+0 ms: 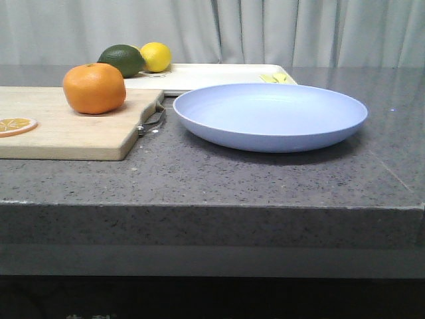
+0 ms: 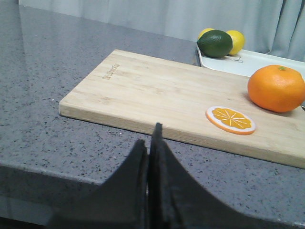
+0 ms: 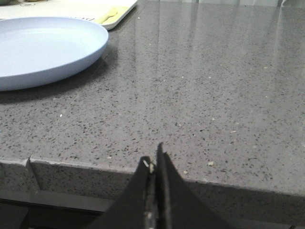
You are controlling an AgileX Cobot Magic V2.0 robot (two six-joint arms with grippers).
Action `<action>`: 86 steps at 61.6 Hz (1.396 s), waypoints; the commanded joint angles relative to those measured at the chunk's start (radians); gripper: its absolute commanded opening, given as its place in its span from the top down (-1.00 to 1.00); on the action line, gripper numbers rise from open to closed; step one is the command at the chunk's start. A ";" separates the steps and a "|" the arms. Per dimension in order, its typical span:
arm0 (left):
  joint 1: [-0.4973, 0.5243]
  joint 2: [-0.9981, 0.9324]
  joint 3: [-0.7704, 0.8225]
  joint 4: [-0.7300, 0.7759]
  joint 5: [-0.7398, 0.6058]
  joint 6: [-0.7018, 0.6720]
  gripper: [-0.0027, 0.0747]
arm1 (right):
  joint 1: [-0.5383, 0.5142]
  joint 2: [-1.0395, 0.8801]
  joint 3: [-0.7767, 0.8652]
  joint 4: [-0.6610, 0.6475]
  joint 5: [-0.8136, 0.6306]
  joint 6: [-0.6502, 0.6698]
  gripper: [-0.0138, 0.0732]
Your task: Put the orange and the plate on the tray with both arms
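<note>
The orange [image 1: 94,88] sits on the wooden cutting board [image 1: 60,126] at the left; it also shows in the left wrist view [image 2: 276,88]. The lavender-blue plate [image 1: 269,115] lies on the counter to the right of the board and shows in the right wrist view [image 3: 43,50]. The cream-white tray [image 1: 212,74] lies behind them. My left gripper [image 2: 148,136] is shut and empty, near the counter's front edge, short of the board. My right gripper [image 3: 153,160] is shut and empty at the counter's front edge, apart from the plate. Neither gripper shows in the front view.
A dark green lime [image 1: 122,60] and a yellow lemon [image 1: 155,56] sit on the tray's left end. A thin orange slice [image 2: 230,119] lies on the board. Small yellow pieces [image 1: 277,78] lie on the tray's right end. A metal handle [image 1: 153,121] sticks out of the board.
</note>
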 commanded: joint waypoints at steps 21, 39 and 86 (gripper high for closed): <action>0.000 -0.019 0.005 -0.007 -0.088 -0.007 0.98 | -0.006 -0.024 -0.003 -0.011 -0.073 -0.003 0.83; 0.000 -0.019 0.005 -0.007 -0.088 -0.007 0.98 | -0.006 -0.024 -0.003 -0.011 -0.073 -0.003 0.83; 0.000 -0.019 0.005 -0.007 -0.088 -0.007 0.98 | -0.006 -0.024 -0.003 -0.012 -0.103 -0.003 0.83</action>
